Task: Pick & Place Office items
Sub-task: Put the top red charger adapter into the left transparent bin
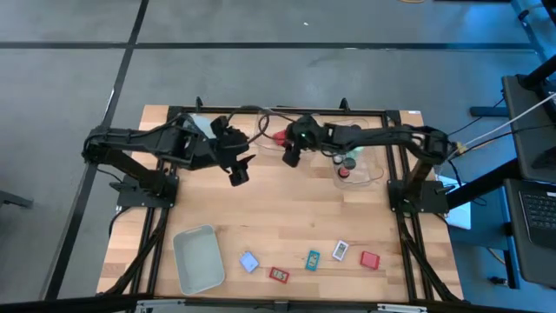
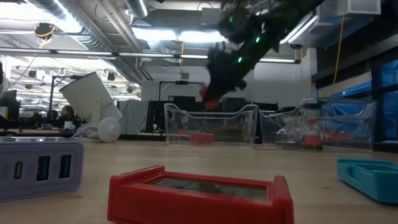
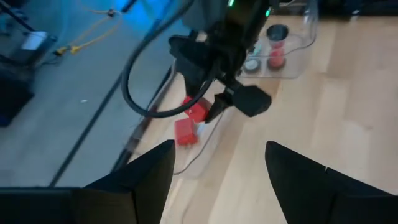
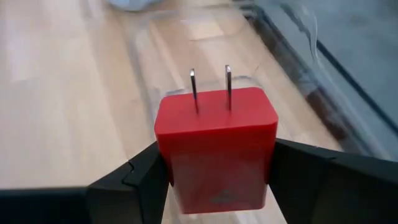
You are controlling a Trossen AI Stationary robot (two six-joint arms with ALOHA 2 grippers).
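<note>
Red and boxy, a plug block (image 4: 214,146) with two bare metal prongs sticking out of one face sits clamped between the fingers of the right gripper (image 4: 214,165). Its corners are rounded and its surface is smooth and matte. In the high view this gripper (image 1: 292,149) hangs over the far middle of the wooden table (image 1: 287,209), and the low view shows the block as a small red spot (image 2: 209,98) held in the air above a clear bin (image 2: 211,124). A second red piece (image 3: 185,132) lies inside that bin, just beside its wall.

The left gripper (image 1: 238,169) hovers close by, a little nearer the table's middle, its fingers (image 3: 149,171) spread apart around nothing.

Further to the right, another clear bin (image 1: 360,165) holds small round pieces, one with a red body (image 1: 344,172) and one with a teal top (image 1: 349,162).

Along the near edge of the table lie five flat items in a loose row: a pale blue charger block, a red card (image 1: 279,275), a teal card (image 1: 313,258), a white card (image 1: 340,250) and a red block (image 1: 370,260). A grey-white tray (image 1: 198,258) stands to their left. At the far left corner a white cylinder (image 2: 93,99) lies tilted.
</note>
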